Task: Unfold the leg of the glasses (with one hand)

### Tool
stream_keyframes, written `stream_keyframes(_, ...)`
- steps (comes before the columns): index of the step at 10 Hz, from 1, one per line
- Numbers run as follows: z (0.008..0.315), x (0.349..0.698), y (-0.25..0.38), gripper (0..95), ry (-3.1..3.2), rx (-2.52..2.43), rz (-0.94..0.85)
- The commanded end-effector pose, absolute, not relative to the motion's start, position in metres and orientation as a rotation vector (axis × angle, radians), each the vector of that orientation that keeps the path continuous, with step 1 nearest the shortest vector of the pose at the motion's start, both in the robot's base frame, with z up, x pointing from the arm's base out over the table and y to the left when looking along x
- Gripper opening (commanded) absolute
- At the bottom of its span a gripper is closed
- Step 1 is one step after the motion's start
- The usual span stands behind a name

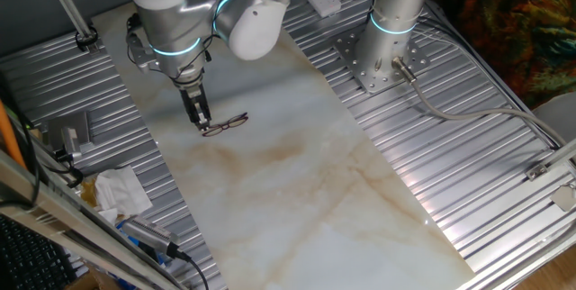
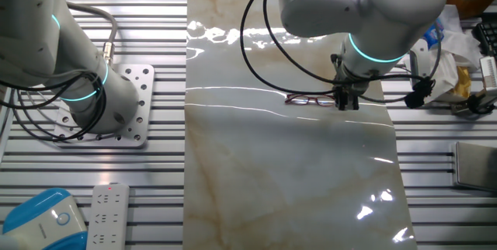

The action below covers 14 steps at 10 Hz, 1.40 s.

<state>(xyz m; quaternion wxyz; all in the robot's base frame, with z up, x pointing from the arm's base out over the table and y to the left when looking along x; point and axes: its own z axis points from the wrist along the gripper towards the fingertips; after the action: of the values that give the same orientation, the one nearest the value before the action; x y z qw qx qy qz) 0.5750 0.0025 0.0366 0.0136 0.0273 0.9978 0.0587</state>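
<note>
The glasses (image 1: 227, 125) are thin dark reddish-brown wire spectacles lying on the marble-patterned board (image 1: 297, 191) at its far left part. In the other fixed view the glasses (image 2: 309, 99) lie crosswise near the board's right edge. My gripper (image 1: 202, 124) points straight down from the silver arm with the cyan ring and meets the glasses' end nearest the metal table. Its black fingers (image 2: 342, 97) stand close together at that end and seem to pinch the thin wire there. The fingers hide the exact contact. My gripper (image 2: 347, 104) reaches the board's surface.
A second silver arm's base (image 1: 382, 51) is bolted to the ribbed metal table behind the board. Crumpled white paper (image 1: 121, 191) and cables lie at the left edge. A power strip (image 2: 105, 215) and a blue-white device (image 2: 43, 219) lie on the other side.
</note>
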Motion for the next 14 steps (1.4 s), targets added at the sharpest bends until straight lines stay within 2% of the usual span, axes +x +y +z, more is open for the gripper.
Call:
stream_keyframes(1,0.0368,0.5759,0.0035,19.0,3.132,0.078,0.201)
stream_keyframes(14,0.0368,0.5759,0.0035,19.0,3.203,0.111,0.094)
